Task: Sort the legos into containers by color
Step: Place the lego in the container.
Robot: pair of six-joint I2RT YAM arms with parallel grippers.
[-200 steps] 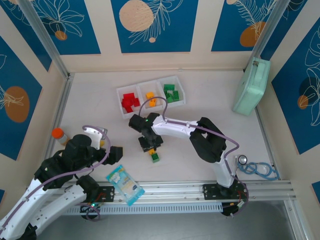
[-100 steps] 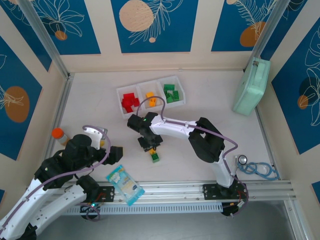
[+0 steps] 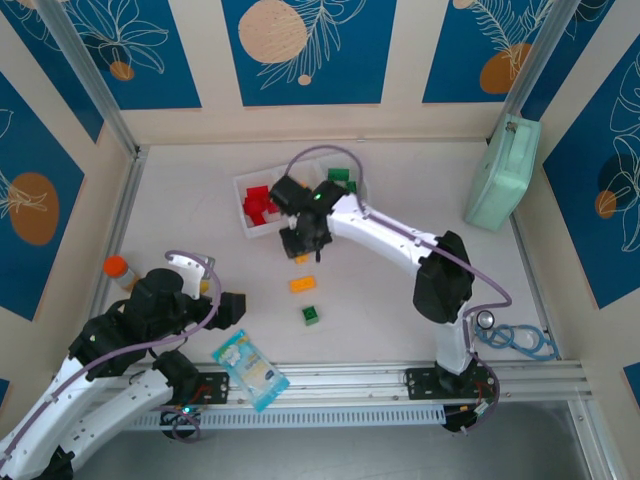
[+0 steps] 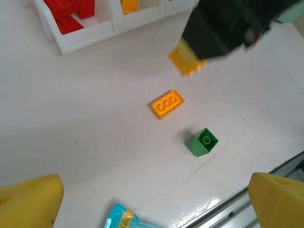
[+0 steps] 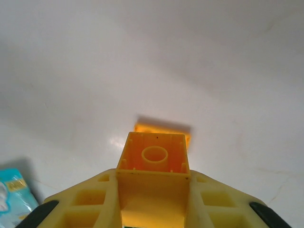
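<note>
The right arm (image 3: 385, 235) blocks the tray's (image 3: 240, 190) near side; bare table (image 3: 190, 215) lies open to its left.

White tray (image 3: 243, 190), red bricks (image 3: 258, 205), orange flat brick (image 3: 302, 284), green brick (image 3: 311, 315), yellow brick (image 5: 153, 154), off-white table (image 3: 200, 250), mint-green case (image 3: 503, 172), blue-and-white packet (image 3: 250, 370), blue wall panels (image 3: 340, 60) patterned with white leaf outlines and peach discs.

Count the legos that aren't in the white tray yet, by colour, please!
Orange or yellow: 2 (flat orange brick lying loose, yellow brick gripped in the right gripper)
Green: 1 (green brick lying loose)
Red: 0
Total: 3
</note>
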